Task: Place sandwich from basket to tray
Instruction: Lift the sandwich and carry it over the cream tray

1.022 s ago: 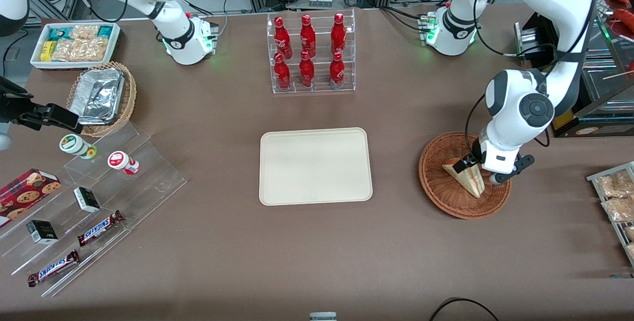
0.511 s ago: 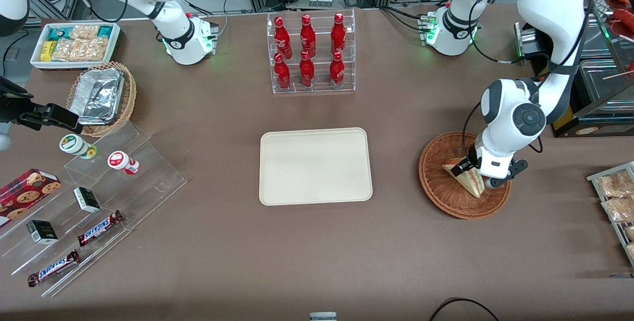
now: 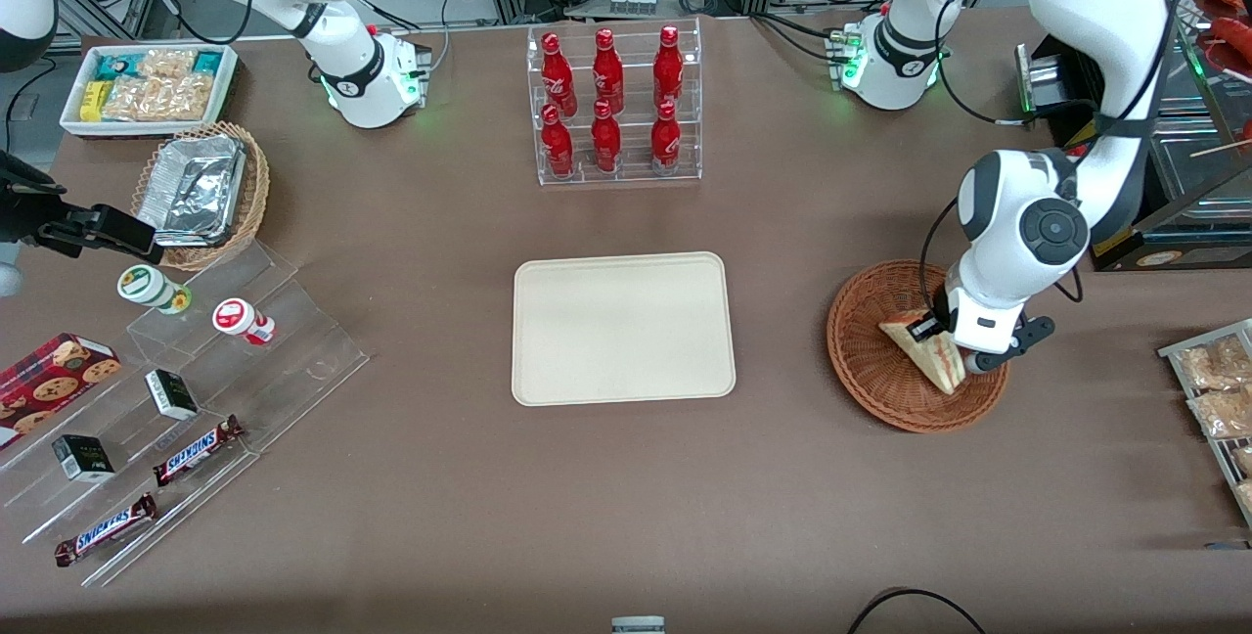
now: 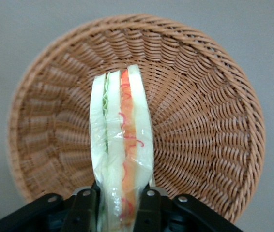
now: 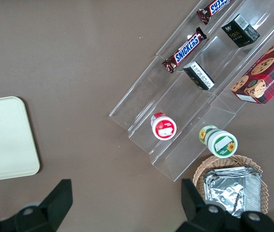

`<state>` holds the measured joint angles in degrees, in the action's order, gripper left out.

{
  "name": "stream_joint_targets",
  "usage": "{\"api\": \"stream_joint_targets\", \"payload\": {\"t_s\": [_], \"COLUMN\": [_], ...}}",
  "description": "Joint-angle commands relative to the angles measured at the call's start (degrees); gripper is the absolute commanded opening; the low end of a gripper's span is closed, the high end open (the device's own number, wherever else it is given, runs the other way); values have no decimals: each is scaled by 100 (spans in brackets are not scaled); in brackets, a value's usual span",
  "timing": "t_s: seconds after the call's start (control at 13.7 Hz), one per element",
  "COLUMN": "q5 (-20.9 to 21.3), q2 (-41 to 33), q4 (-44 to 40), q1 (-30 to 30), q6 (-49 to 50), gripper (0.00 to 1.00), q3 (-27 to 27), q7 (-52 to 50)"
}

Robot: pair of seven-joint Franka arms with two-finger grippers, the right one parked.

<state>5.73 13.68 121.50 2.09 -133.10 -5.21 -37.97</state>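
Over basket [image 4: 209,121], claw [image 4: 120,205] pinches sandwich [image 4: 121,145] (wrapped) between fingers [image 4: 149,205].

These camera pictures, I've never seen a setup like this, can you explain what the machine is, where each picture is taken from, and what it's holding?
These are two white robot arms at a brown table. One picture looks at them from the front; the other two come from cameras on each arm's wrist. The working arm's gripper is down in a round reddish wicker basket, its fingers closed on a wrapped triangular sandwich, seen close up in its wrist view. In the middle lies a cream tray with nothing on it, where the sandwich should go. Around it are red bottles in a clear rack, chocolate bars and a tan basket with foil containers.
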Motion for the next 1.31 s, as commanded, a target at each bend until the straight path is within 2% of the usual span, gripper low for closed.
{"api": "stream_joint_targets", "payload": {"t_s": [0.0, 0.22, 0.44, 0.8, 1.24], "q5": [191, 112, -361, -389, -380], "q2": [-234, -147, 107, 1055, 2067], "q4": [-730, -1513, -2146, -3095, -3914], "q1": [229, 738, 1230, 2320, 3208], "q6": [1055, 1628, 1753, 1709, 1656], "gripper": [0, 0, 0, 0, 0], "q3": [-42, -42, -51, -68, -77], "q7": [-44, -141, -220, -246, -238]}}
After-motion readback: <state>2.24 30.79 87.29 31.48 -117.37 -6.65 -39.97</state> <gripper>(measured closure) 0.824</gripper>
